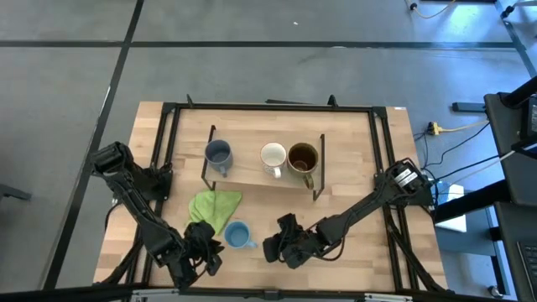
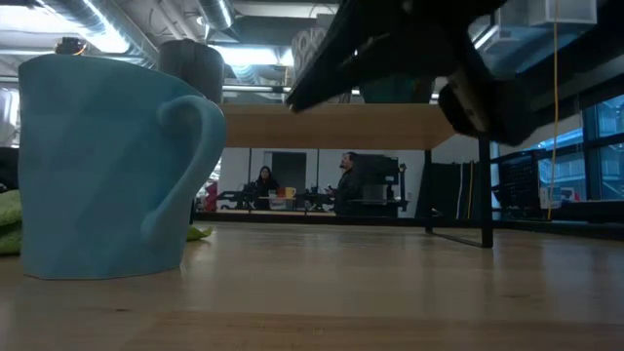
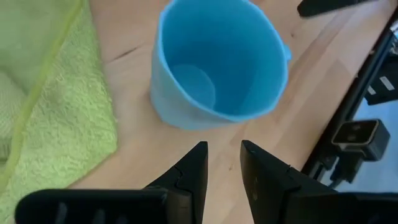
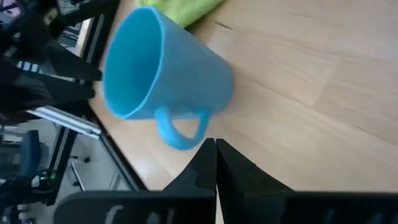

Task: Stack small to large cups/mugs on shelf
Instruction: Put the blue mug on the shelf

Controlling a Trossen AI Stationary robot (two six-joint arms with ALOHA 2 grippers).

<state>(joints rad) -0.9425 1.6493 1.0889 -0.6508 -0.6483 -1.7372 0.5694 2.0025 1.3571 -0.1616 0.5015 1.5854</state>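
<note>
Three mugs already stand on the shelf point(image 1: 252, 178): the grey-blue mug point(image 1: 218, 153) near one end, then the white mug point(image 1: 273, 155) and the brown mug point(image 1: 303, 157) side by side toward the other. The light blue mug point(image 1: 237, 235) is the one left — it stands upright on the table point(image 1: 361, 151), off the shelf, just beside the green cloth point(image 1: 214, 206).

Both grippers flank it. The left gripper point(image 3: 222, 163) sits just short of the mug's wall, fingers parted by a narrow gap and holding nothing; the mug's open mouth lies directly ahead of its tips. The right gripper point(image 4: 215, 163) has its fingers pressed fully together, also empty, with the mug's handle just beyond its tips.

By my reading the job is mostly done — one mug remains to be grasped and set on the shelf, and whether the order there runs small to large I cannot confirm.
</note>
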